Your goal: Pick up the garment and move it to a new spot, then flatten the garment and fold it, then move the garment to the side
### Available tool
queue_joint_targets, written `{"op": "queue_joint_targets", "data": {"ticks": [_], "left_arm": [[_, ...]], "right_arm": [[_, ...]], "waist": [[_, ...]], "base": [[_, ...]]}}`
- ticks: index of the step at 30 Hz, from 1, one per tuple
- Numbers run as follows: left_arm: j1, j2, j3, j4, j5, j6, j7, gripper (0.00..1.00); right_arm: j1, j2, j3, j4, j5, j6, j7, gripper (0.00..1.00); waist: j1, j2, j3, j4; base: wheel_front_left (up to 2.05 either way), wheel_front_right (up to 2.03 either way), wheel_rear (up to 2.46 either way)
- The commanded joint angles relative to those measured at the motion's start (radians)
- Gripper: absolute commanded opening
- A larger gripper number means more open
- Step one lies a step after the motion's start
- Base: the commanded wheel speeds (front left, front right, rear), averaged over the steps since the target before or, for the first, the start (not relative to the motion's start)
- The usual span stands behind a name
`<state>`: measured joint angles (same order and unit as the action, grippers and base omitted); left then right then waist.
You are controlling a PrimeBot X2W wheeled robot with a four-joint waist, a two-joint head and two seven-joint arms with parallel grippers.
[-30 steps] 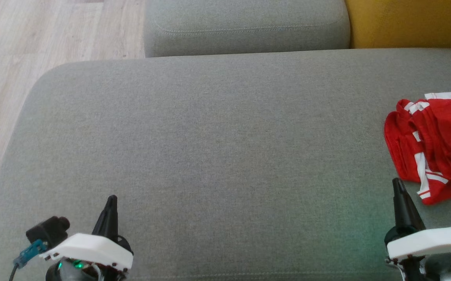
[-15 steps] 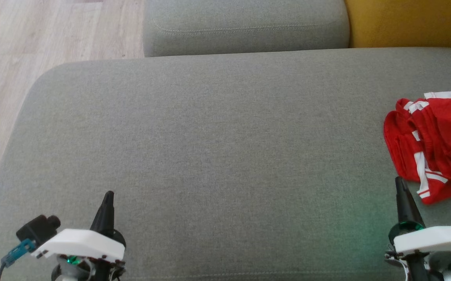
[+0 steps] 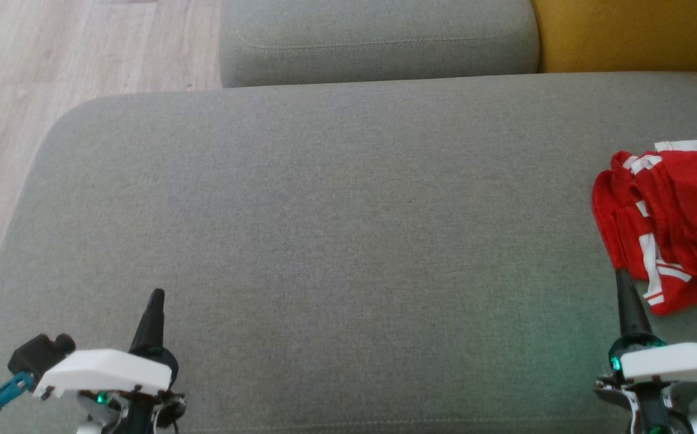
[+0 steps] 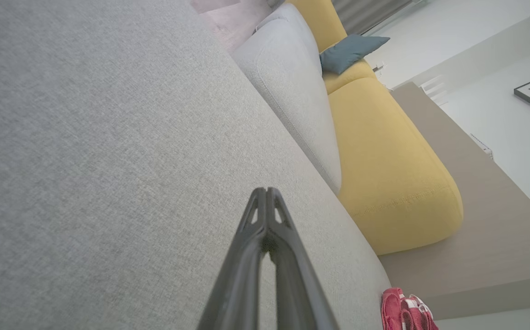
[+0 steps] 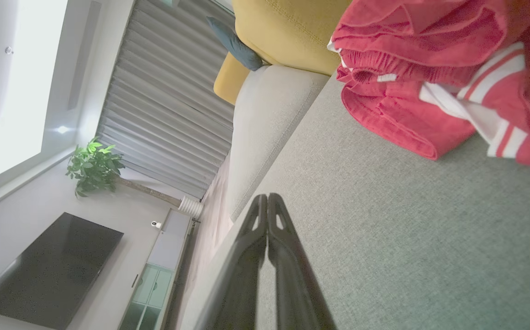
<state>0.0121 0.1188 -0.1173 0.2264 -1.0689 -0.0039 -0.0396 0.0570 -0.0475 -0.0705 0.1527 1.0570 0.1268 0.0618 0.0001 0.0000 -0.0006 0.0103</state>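
One broad grey sofa seat [image 3: 348, 241] spreads ahead, with the red shorts [image 3: 674, 223] crumpled at its right side. The right gripper [image 3: 621, 276], closed and empty, sits just beside the shorts' near hem. The left gripper [image 3: 155, 295], likewise closed and empty, is well apart. For a clean lift, the right should open first, then pinch a thick fold rather than one loose layer.

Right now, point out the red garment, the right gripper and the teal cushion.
red garment [image 3: 686, 211], head view, middle of the crumpled red fabric.
right gripper [image 5: 267, 199], right wrist view, between its closed fingertips.
teal cushion [image 4: 351, 52], left wrist view, middle of its face.
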Motion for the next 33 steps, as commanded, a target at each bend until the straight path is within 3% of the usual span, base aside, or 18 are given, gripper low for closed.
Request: {"op": "queue_joint_targets", "data": {"ticks": [1,33], "left_arm": [[-0.057,0.005,0.034,-0.028,-0.031,-0.013,0.007,0.00],[-0.098,-0.028,0.144,0.002,-0.390,-0.089,0.087,0.00]], "right_arm": [[-0.061,-0.023,0.008,-0.025,0.034,0.002,0.005,0.00],[-0.129,-0.024,-0.006,0.052,0.398,0.003,0.020,0.00]], "waist": [[-0.0001,0.0000,0.000,0.000],[-0.0001,0.0000,0.003,-0.007]], "base": [[0.00,0.00,0.00],[0.00,0.00,0.00]]}}
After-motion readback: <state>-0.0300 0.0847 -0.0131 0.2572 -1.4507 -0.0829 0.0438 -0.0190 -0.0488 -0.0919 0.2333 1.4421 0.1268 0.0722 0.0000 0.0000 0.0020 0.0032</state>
